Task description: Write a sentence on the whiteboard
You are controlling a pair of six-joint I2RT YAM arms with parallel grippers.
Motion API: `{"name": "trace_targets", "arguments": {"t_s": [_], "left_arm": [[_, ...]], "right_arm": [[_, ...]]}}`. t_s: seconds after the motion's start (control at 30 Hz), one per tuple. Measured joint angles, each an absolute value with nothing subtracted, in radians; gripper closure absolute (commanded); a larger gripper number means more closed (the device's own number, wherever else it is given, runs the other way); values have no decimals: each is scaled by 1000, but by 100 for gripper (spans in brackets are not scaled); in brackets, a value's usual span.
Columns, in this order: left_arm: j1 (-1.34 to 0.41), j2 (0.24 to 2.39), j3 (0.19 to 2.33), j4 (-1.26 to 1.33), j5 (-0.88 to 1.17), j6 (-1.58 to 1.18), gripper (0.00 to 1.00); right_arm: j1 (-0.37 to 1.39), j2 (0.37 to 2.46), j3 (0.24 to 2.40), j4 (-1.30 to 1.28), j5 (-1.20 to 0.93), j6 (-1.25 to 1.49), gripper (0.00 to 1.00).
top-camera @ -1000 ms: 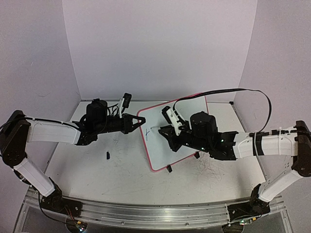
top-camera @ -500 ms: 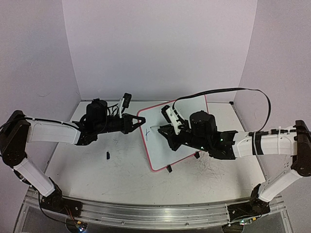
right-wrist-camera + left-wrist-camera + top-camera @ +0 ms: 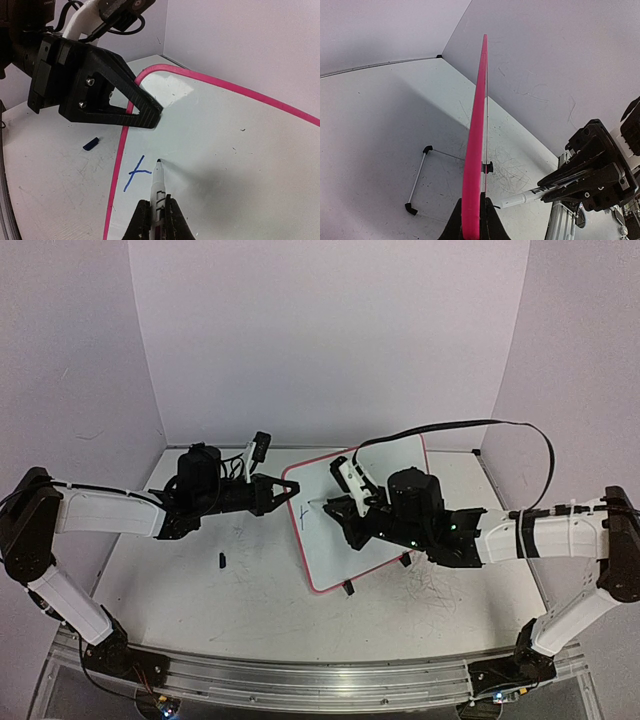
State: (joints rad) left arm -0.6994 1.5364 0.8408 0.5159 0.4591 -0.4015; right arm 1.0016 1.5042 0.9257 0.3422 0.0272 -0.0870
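Right gripper (image 3: 156, 207) pinching marker (image 3: 158, 182), tip at whiteboard (image 3: 235, 150) face, just beside blue cross-shaped stroke (image 3: 135, 173), left gripper (image 3: 471, 222) clamped on whiteboard's pink rim, whiteboard tilted, mid-table (image 3: 250, 600) between both arms.

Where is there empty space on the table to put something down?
The table is bare in front, between the whiteboard and the near edge, and around the dark cap. It is crowded at the board's left edge: the left gripper clamps the rim, the right gripper holds the marker.
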Motion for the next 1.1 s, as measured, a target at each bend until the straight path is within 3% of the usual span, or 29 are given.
{"name": "trace_targets", "arguments": {"t_s": [1.1], "left_arm": [[-699,1536,841,515,459,-402,100]], "right_arm": [[1002,1511,926,336,41,-81,100]]}}
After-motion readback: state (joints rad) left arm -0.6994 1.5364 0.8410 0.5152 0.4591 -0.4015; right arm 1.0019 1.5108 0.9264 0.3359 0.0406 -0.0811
